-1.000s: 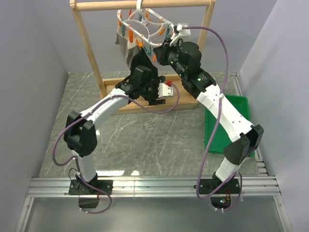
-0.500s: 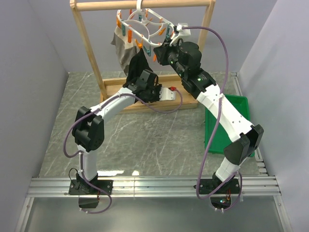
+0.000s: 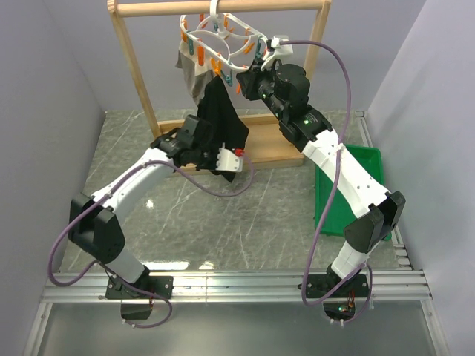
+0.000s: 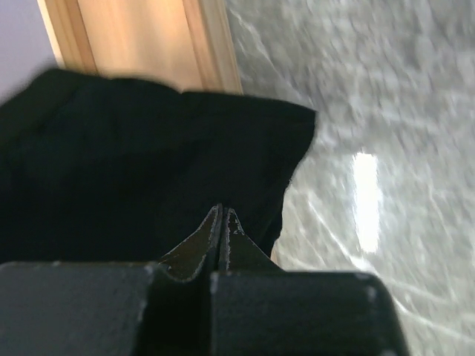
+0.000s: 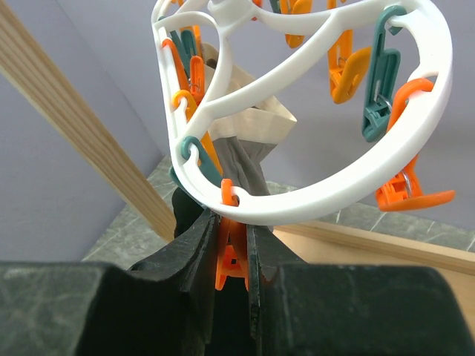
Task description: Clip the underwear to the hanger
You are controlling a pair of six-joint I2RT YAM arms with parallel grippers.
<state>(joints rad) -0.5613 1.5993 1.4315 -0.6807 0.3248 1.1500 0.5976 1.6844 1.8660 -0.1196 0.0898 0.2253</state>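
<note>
The black underwear (image 3: 223,111) hangs from the white oval hanger (image 3: 223,37), its top at an orange peg (image 5: 234,256). My right gripper (image 3: 249,78) is shut on another orange peg just under the hanger's rim (image 5: 312,196), and black cloth (image 5: 185,211) shows at its left finger. My left gripper (image 3: 225,162) is shut at the underwear's lower edge. In the left wrist view its fingertips (image 4: 223,211) press together with the black fabric (image 4: 148,163) right in front of them, and no cloth shows between them.
A grey-beige garment (image 3: 189,67) hangs on the hanger behind the underwear. The hanger hooks over a tall wooden rack (image 3: 137,74) whose base board (image 4: 141,44) lies on the marble table. A green bin (image 3: 356,167) stands at the right.
My left gripper has closed and its arm has swung down and to the left, away from the hanger. The underwear now hangs in plain view. The right arm has not moved.
</note>
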